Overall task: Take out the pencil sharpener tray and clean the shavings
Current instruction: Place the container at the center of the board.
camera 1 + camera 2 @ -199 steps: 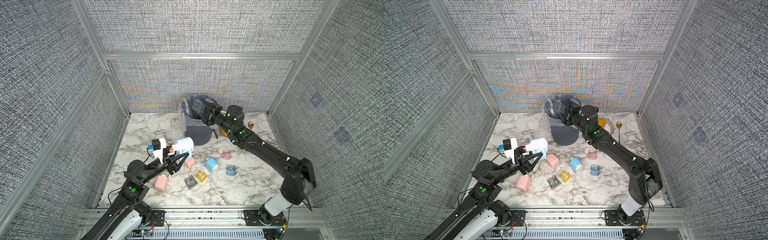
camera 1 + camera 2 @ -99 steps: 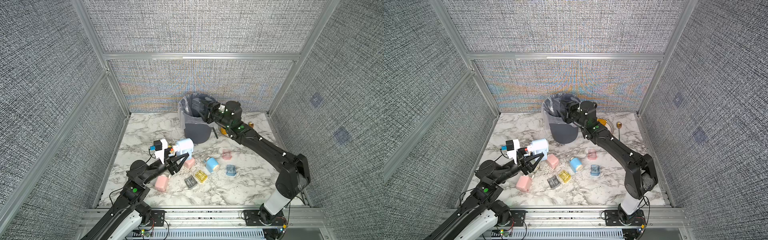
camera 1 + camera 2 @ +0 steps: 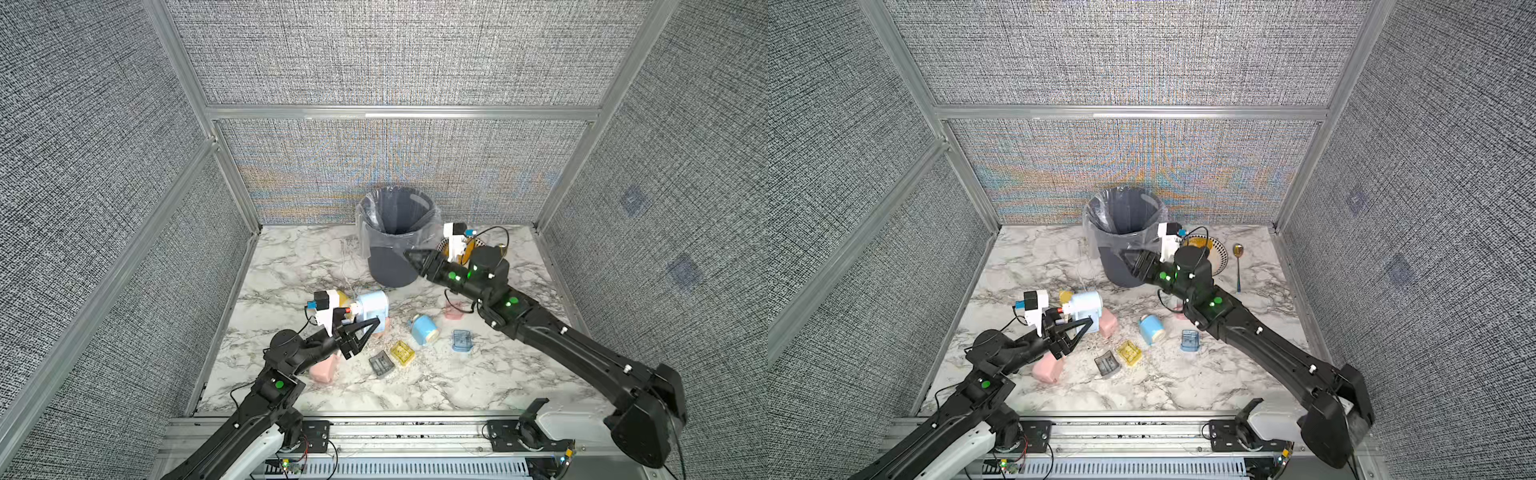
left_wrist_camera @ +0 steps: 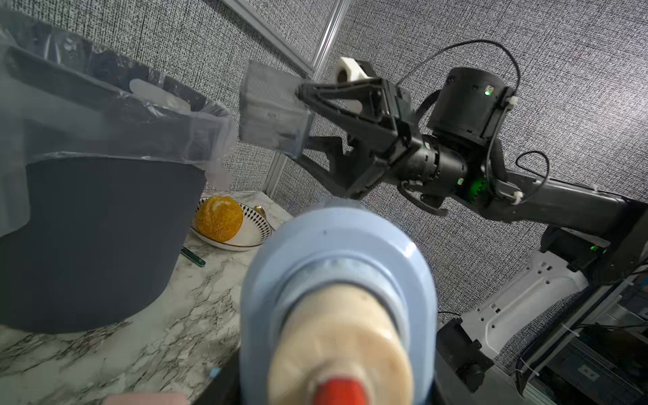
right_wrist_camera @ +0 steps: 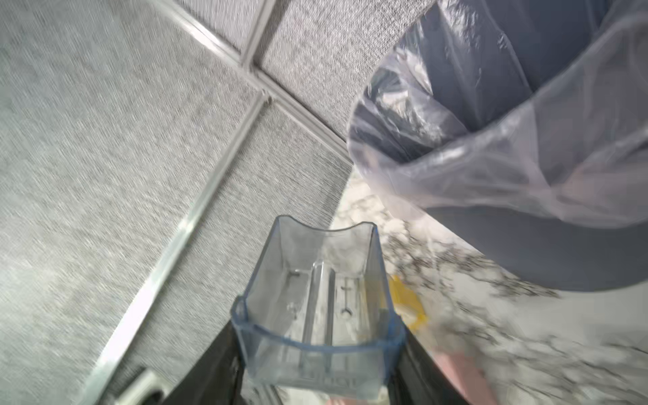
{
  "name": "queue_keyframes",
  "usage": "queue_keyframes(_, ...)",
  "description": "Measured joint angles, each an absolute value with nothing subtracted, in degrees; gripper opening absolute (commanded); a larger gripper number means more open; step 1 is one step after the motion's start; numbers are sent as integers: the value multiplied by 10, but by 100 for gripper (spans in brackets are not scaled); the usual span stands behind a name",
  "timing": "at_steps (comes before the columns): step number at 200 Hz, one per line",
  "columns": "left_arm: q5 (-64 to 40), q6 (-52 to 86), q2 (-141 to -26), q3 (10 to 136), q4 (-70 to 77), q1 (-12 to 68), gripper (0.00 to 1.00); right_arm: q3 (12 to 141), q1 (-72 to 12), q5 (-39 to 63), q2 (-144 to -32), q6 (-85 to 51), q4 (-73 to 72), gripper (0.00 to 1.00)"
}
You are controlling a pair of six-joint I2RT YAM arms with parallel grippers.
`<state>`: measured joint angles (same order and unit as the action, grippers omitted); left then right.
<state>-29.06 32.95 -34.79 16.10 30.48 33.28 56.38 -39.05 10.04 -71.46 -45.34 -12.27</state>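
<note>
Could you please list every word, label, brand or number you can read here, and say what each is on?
No text is legible anywhere.
Clear tray: raised marks on its front wall, too blurred to read.
Label on a dark box off the table: too small to read.
Blue sharpener and bin: no print visible.

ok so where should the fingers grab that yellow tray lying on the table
Probably from above: the yellow tray lies flat, seemingly open side up, so pinch one thin side wall, one finger inside. Choose the wall away from the grey tray, which sits close beside it.
</note>
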Motion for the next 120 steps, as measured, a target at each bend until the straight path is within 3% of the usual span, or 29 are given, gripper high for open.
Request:
queue_keyframes(63,-274,330,-363,141,331,333,0,364,-421,62,-714,-230,-145,34)
queue_keyframes(120,-269,330,-347,138,327,333,0,408,-425,2,-851,-153,-175,34)
